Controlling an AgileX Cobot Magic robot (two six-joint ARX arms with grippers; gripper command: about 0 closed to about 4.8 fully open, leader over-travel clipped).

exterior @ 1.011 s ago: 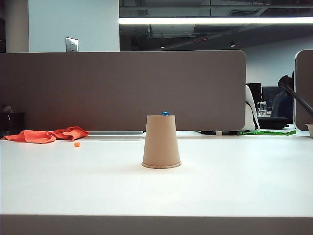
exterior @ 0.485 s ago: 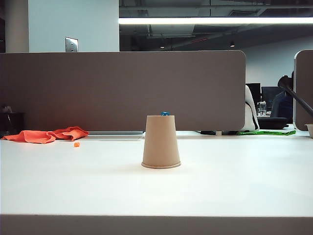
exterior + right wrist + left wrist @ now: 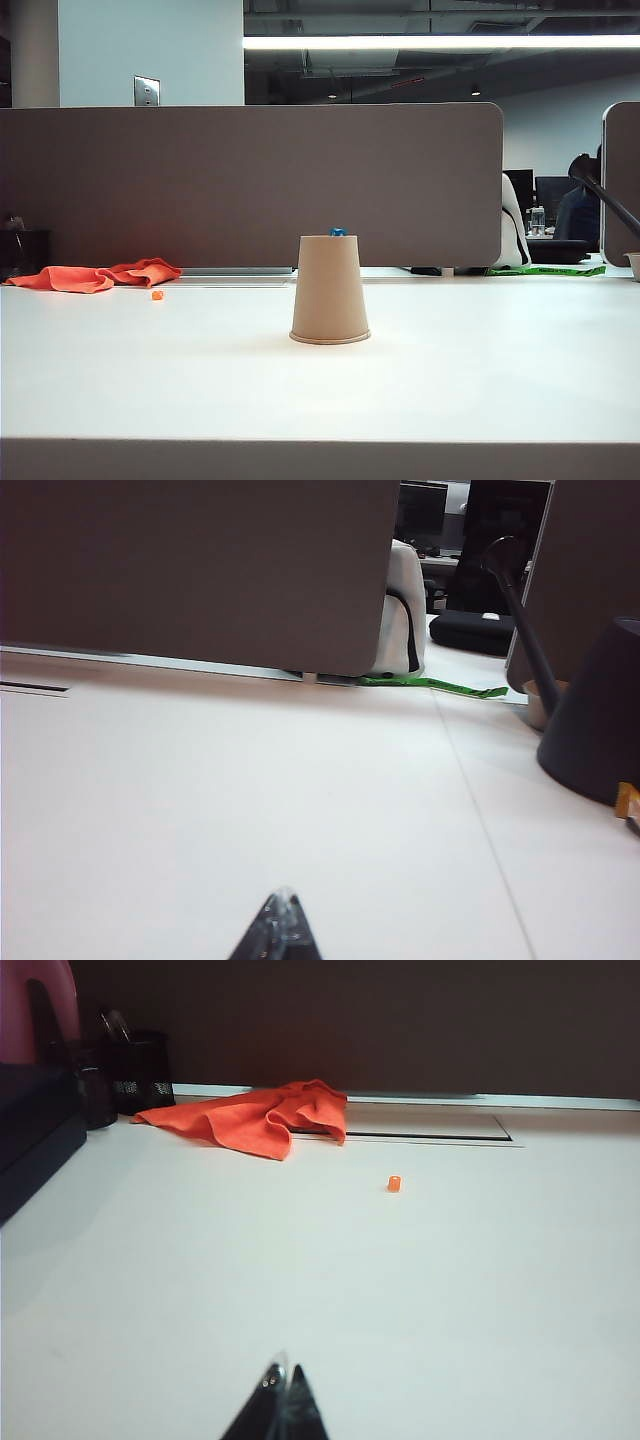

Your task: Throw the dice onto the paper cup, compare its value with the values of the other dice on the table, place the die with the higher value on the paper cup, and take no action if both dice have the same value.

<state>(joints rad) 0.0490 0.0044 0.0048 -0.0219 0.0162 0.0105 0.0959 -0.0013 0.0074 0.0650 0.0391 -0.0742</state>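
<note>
Cup (image 3: 330,290) upturned, blue die (image 3: 338,232) seemingly atop; both jaws closed.

Blue die (image 3: 338,232) shows only a sliver above the paper cup (image 3: 330,290); both dice's faces are too small to read; left gripper (image 3: 281,1410) and right gripper (image 3: 277,928) are cropped to their tips.

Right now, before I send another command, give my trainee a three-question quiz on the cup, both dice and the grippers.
1. True or false: the blue die sits on top of the upturned paper cup.
2. Where is the orange die? A) on the cup B) on the table near the orange cloth C) in a gripper
3. Fill in: the left gripper and right gripper, each low over the table, are both ____ and hold nothing.

Key: 1 true; 2 B; 3 shut
</note>
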